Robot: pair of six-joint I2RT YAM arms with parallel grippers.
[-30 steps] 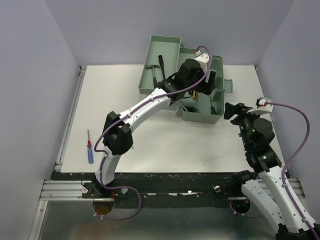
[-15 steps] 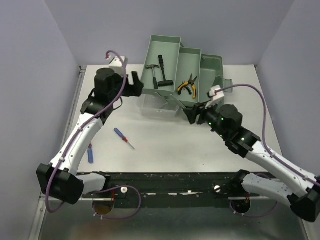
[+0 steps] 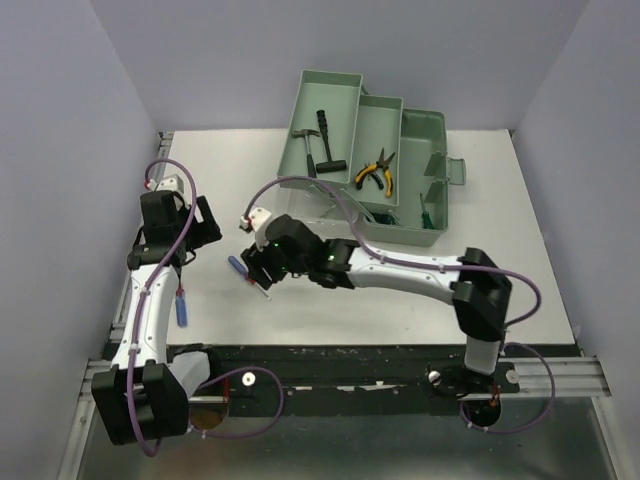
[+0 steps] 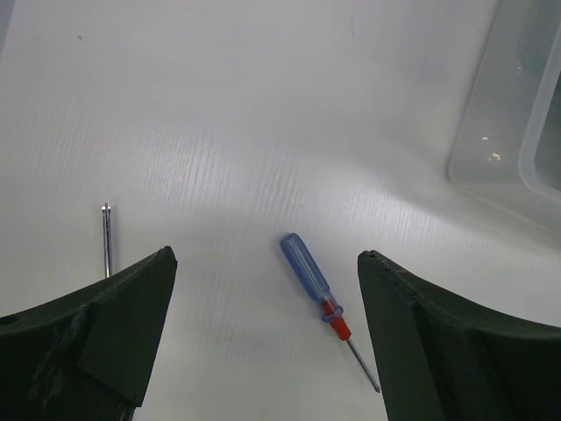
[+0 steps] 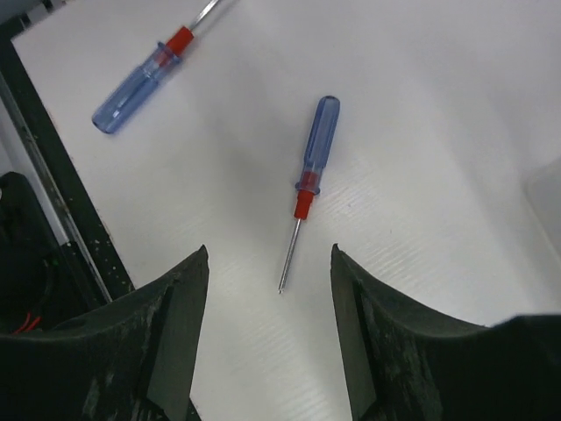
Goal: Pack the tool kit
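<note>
top view, toolbox (image 3: 436,126): open at far side of surface (image 3: 380,312); hammer (image 3: 322,140) and pliers (image 3: 375,170) in its trays
top view, right claw (image 3: 258,272): low over small screwdriver (image 3: 238,265)
left wrist, left claw (image 4: 266,281): wide, empty; probably clear lid (image 4: 517,123) at right edge
right wrist, right claw: parted, holding nothing; small screwdriver flat on surface just ahead; second screwdriver (image 5: 140,79) well apart
</note>
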